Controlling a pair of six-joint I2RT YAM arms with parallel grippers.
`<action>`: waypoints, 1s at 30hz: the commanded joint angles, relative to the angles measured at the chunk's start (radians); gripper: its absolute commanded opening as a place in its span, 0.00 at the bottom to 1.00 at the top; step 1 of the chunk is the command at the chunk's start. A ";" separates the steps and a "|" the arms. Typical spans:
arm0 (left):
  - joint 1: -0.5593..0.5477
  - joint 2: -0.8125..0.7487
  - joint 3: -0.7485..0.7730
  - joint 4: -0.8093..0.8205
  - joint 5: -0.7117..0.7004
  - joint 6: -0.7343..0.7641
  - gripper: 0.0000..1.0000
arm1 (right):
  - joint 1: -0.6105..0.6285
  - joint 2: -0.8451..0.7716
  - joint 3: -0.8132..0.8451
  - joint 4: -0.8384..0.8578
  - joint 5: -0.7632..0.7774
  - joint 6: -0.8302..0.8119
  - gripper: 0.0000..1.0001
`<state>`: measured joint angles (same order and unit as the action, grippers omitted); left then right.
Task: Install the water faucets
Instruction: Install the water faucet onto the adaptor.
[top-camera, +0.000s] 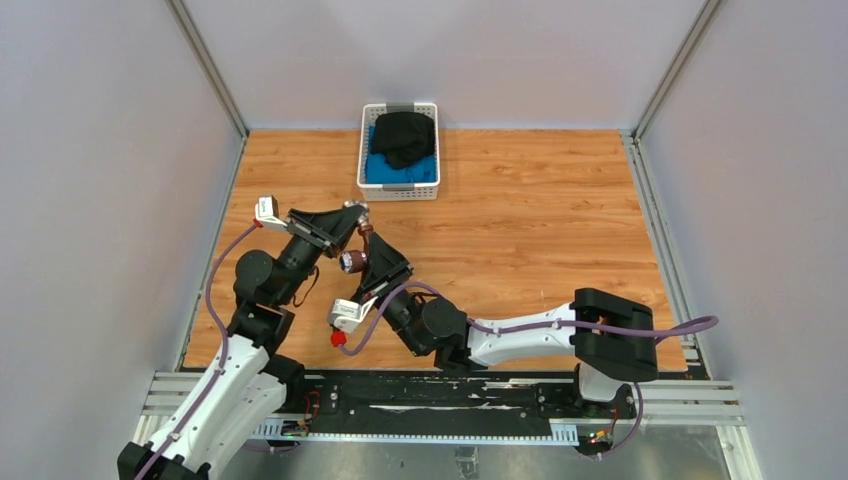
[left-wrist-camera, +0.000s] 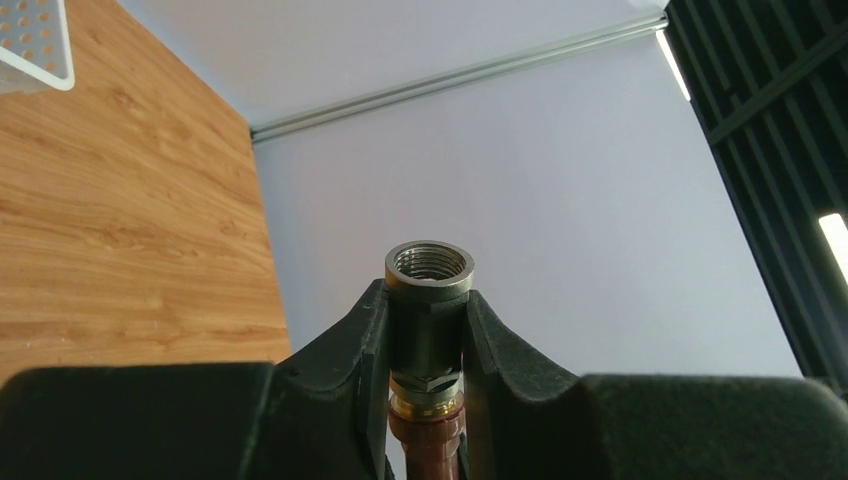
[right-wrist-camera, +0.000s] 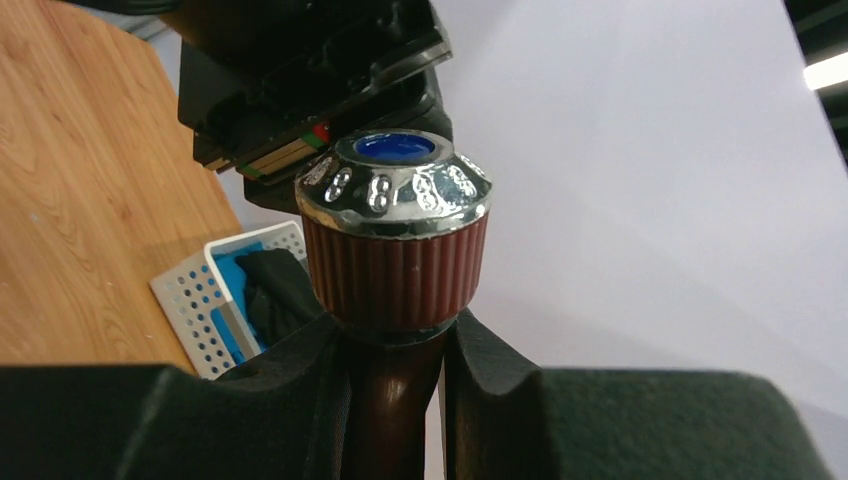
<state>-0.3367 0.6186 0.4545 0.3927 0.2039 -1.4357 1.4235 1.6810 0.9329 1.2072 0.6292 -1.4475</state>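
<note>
Both arms hold one reddish-brown water faucet (top-camera: 362, 238) in the air above the left part of the table. My right gripper (right-wrist-camera: 400, 340) is shut on its dark stem (right-wrist-camera: 392, 420), just below the ribbed round knob (right-wrist-camera: 395, 235) with the silvery cap and blue mark. My left gripper (left-wrist-camera: 428, 335) is shut on a grey threaded metal fitting (left-wrist-camera: 430, 275) that sits on the faucet's other end, above a brass ring (left-wrist-camera: 428, 403). Seen from above, the left gripper (top-camera: 357, 212) and the right gripper (top-camera: 372, 262) almost touch each other.
A white perforated basket (top-camera: 366, 150) holding black and blue cloth stands at the table's far edge; it also shows in the right wrist view as the basket (right-wrist-camera: 190, 300). Grey walls close the table on three sides, and the left wall is close to the left arm.
</note>
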 joint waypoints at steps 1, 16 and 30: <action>-0.016 -0.037 -0.022 0.143 0.095 -0.062 0.00 | -0.019 -0.035 0.027 0.004 0.046 0.203 0.00; -0.017 -0.072 -0.104 0.319 0.018 -0.087 0.00 | -0.040 -0.065 -0.006 0.137 0.031 0.567 0.00; -0.018 -0.080 -0.182 0.439 -0.033 -0.097 0.00 | -0.103 -0.110 -0.061 0.120 -0.017 0.998 0.00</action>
<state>-0.3378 0.5682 0.2840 0.7177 0.1341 -1.5238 1.3972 1.6131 0.8909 1.2919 0.5785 -0.6476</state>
